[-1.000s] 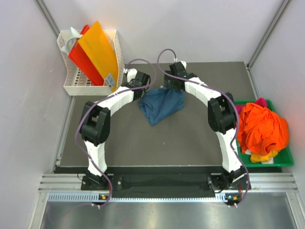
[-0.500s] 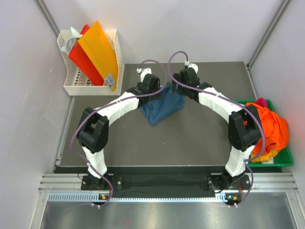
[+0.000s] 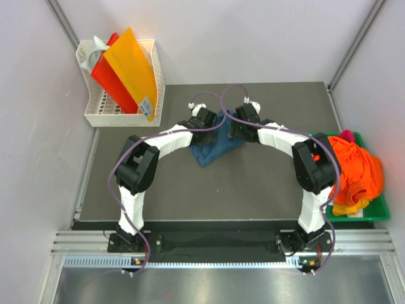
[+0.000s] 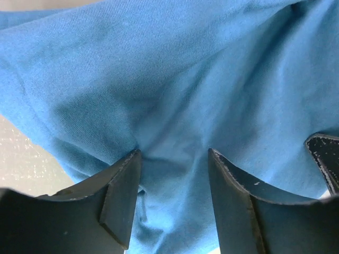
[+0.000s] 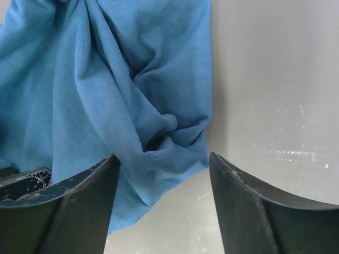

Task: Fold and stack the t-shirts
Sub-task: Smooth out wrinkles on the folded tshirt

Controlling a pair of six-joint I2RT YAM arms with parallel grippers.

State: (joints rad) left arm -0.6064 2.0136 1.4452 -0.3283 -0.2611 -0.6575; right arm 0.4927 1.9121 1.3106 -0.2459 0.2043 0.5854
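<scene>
Across the dark surface [image 3: 253, 183] little is spread out. A white basket [image 3: 101, 117] stands beside its far left corner. A green tray [image 3: 380, 212] at the right edge is heaped with an orange t-shirt [image 3: 351, 168] over bits of yellow t-shirt [image 3: 345, 208] and pink t-shirt [image 3: 346, 135]. The blue t-shirt [image 3: 215, 142] lies bunched at the far middle. The left gripper [image 4: 174, 156] is moderately wide, with cloth in the gap. The right gripper [image 5: 161, 161] is wide over the shirt's folded edge.

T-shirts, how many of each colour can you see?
Blue t-shirt: 1
Orange t-shirt: 1, in the green tray
Pink t-shirt: 1
Yellow t-shirt: 1
Total: 4 showing; the pile may hide more.
</scene>
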